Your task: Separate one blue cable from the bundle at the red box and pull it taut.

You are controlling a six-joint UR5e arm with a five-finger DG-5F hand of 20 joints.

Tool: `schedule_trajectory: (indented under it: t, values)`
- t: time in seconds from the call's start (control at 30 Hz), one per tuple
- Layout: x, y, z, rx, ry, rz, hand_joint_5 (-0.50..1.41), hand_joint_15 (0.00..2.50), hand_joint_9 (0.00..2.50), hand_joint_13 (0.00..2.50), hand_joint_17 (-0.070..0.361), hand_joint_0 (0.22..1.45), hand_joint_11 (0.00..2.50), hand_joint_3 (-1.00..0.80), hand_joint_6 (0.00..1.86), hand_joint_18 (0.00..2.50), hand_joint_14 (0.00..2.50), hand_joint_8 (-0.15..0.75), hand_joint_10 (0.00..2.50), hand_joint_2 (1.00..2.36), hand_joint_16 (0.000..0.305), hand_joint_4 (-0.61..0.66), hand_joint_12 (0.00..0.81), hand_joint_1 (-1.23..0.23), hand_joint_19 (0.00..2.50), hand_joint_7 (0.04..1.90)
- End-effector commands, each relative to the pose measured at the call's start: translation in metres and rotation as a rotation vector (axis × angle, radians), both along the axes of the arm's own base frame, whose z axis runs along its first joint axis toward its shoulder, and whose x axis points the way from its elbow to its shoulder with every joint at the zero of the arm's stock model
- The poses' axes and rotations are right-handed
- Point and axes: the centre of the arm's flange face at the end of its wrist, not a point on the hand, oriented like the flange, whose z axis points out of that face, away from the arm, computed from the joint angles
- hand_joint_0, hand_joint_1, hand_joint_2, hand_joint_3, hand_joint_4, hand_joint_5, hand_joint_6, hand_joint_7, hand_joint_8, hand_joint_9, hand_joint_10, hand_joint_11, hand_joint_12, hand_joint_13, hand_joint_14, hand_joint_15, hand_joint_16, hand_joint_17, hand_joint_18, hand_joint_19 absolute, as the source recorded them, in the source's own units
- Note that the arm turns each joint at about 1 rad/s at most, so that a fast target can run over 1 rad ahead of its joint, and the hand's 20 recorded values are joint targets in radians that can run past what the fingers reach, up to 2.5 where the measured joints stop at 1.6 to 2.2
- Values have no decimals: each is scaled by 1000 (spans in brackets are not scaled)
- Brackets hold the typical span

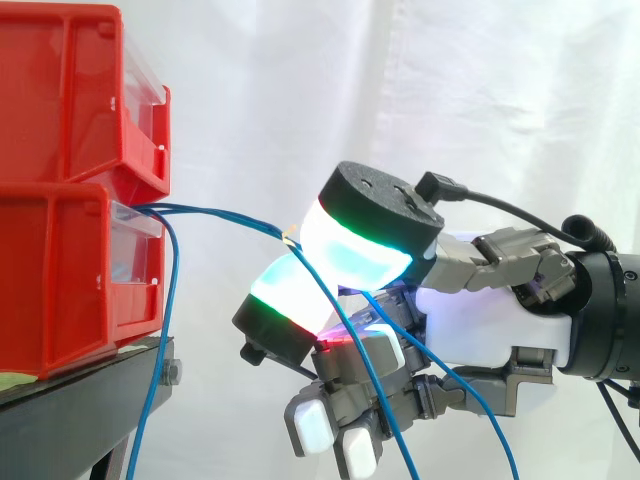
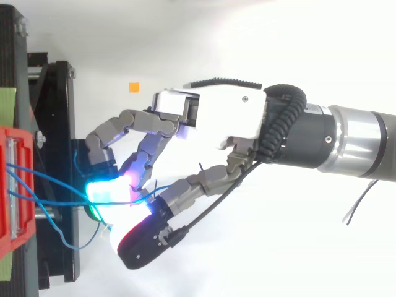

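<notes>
1. Here, you see a white curtain [image 1: 480, 90] hanging behind the whole scene in the side view.
2. Two red bins [image 1: 60, 200] sit stacked at the left on a black stand [image 1: 70, 410]. Their clear fronts face the robot.
3. The arm [image 2: 352, 139] enters from the right edge and lies roughly level, pointing at the bins.
4. The hand [image 1: 490, 320] hangs just beside the bins without touching them, and its fingers are curled. Two big pads [image 1: 350, 250], glowing green and cyan, press together and pinch one blue cable [image 1: 215, 216] between them.
5. That blue cable leaves the top front of the lower bin. It runs almost straight across the gap to the pinch, with only a slight upward bow.
6. The other blue cables [image 1: 165, 320] come from the same spot. One drops slack past the edge of the stand, and more trail down over the hand's lower fingers.
7. In the top view, a small orange square [image 2: 133, 87] lies on the white floor above the hand.
</notes>
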Motion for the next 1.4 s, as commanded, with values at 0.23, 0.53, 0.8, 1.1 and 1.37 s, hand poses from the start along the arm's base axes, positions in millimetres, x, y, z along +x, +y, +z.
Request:
schedule_trajectory:
  t: [0.23,0.53,0.8,1.1,1.37]
  values:
    - [0,0,0,0,-1,1,-105,602,1272,1035,112,581,1312,-500,833,977,21,402,31,1000,50,102,423,-933,619,1284]
    - [0,0,0,0,2,-1,-42,590,1430,1116,116,511,1179,-500,769,1033,22,379,32,1000,52,-98,422,-688,612,1213]
    - [0,0,0,0,3,-1,-21,598,1462,1133,106,602,1171,-500,711,1018,22,348,35,1000,47,-118,401,-584,638,1307]
    - [0,0,0,0,2,-1,-76,620,1426,1107,109,603,1457,-500,839,1006,23,372,35,1000,48,58,425,-899,628,1378]
    - [0,0,0,0,2,-1,-49,608,1483,1155,119,492,1383,-500,836,1056,22,406,32,1000,53,2,441,-842,597,1217]
